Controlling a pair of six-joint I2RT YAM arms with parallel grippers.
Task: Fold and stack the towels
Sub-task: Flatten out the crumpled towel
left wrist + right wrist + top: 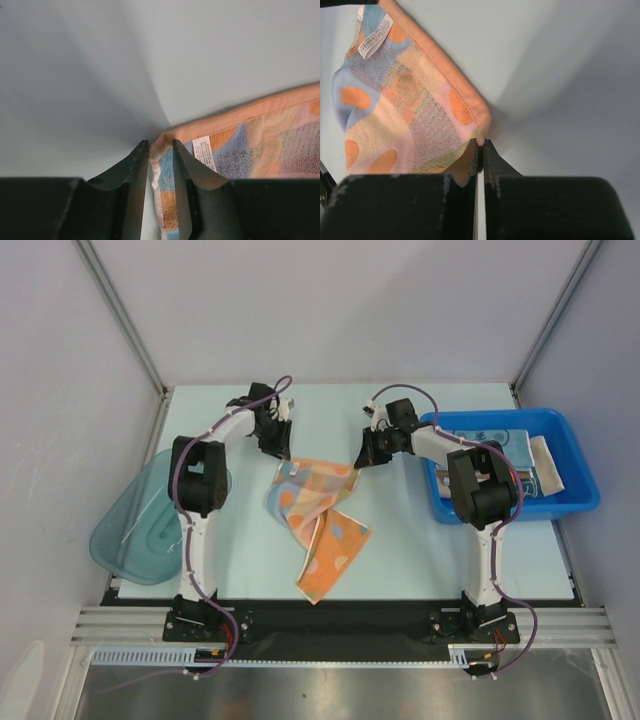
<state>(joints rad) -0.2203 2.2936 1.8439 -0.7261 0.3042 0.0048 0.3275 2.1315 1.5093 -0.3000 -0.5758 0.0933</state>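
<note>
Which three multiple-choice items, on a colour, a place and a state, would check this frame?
1. The bin is: A red, B blue, C white.
2. The orange towel lies: A in that bin, B over an arm, C on the table.
3. The right pincer is: A shut on the towel's corner, B wide open, C out of view.
Key: B, its walls are blue; C, it sprawls on the table; A, the wrist view shows cloth pinched between the tips.
</note>
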